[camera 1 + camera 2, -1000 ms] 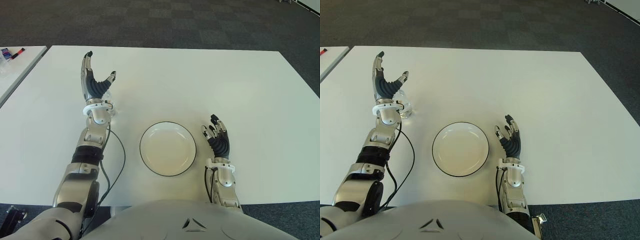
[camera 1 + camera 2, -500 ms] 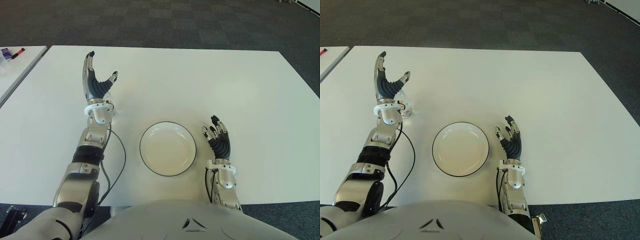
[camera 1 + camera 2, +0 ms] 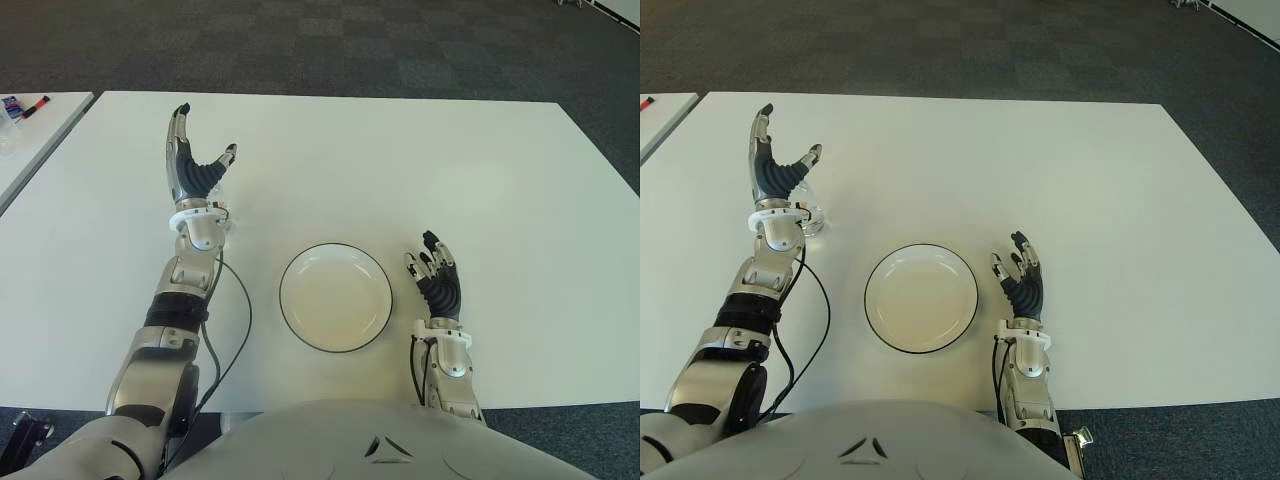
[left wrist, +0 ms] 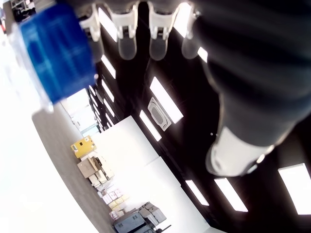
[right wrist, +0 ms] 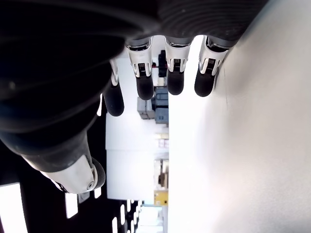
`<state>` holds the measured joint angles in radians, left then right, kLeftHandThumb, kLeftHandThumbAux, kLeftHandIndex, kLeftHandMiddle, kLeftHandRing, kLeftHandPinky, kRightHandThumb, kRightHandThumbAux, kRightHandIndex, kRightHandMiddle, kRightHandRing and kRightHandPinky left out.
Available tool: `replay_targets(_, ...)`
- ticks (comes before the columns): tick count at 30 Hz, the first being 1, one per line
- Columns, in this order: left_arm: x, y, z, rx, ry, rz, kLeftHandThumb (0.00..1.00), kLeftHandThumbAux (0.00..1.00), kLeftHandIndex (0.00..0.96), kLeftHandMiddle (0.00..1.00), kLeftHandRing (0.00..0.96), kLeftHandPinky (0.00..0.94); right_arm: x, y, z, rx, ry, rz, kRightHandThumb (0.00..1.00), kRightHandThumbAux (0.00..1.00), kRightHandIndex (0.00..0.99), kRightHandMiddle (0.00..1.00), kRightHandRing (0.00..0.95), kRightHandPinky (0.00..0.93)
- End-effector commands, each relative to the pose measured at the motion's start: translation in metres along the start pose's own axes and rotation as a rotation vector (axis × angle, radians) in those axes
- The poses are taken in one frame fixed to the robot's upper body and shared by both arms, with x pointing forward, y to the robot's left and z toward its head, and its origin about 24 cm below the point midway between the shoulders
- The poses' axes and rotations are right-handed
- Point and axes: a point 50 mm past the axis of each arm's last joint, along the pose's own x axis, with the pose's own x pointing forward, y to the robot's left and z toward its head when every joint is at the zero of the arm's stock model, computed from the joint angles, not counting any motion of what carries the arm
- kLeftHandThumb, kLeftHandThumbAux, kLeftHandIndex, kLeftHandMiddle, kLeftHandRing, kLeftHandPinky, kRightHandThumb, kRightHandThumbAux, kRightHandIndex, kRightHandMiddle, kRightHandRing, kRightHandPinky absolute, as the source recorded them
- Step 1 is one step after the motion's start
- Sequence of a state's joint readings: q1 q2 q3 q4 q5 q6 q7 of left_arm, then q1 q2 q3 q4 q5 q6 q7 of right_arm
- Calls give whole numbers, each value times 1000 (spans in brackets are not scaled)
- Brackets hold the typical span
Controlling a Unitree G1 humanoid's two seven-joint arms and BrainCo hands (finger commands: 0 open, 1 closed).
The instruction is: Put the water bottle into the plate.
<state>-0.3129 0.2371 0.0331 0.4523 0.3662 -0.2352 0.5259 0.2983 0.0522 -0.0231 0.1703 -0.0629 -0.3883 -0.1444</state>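
The water bottle [image 3: 812, 213] is clear with a blue cap [image 4: 56, 53]. It stands on the white table [image 3: 420, 160] at the left, mostly hidden behind my left hand [image 3: 205, 135]. That hand is upright and open, its fingers spread and its palm close against the bottle, and the fingers are not closed around it. The white plate [image 3: 335, 297] with a dark rim lies empty in the middle, near the table's front edge. My right hand [image 3: 432, 262] shows just right of the plate, open and holding nothing.
A black cable [image 3: 243, 318] loops from my left forearm over the table between arm and plate. A second white table [image 3: 40, 125] with markers on it stands at the far left. Dark carpet lies beyond the far edge.
My left hand has shifted very slightly to the right beside the bottle. The right hand and the plate have not moved.
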Motion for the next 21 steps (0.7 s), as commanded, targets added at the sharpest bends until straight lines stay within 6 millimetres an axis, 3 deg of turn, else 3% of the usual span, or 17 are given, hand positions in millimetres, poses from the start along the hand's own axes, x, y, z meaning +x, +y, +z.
replay_targets(1,-4,3,-10,33,51,19,210,766,15,49,50,102,-7,-2,-15,17,98,-19,513,729,189,108,70,97)
replay_targets(21,-5,5,-14,40,77,34,187,760,13,42,39,88,-7,-3,-15,28,92,-13,511,733,176,114,86,119)
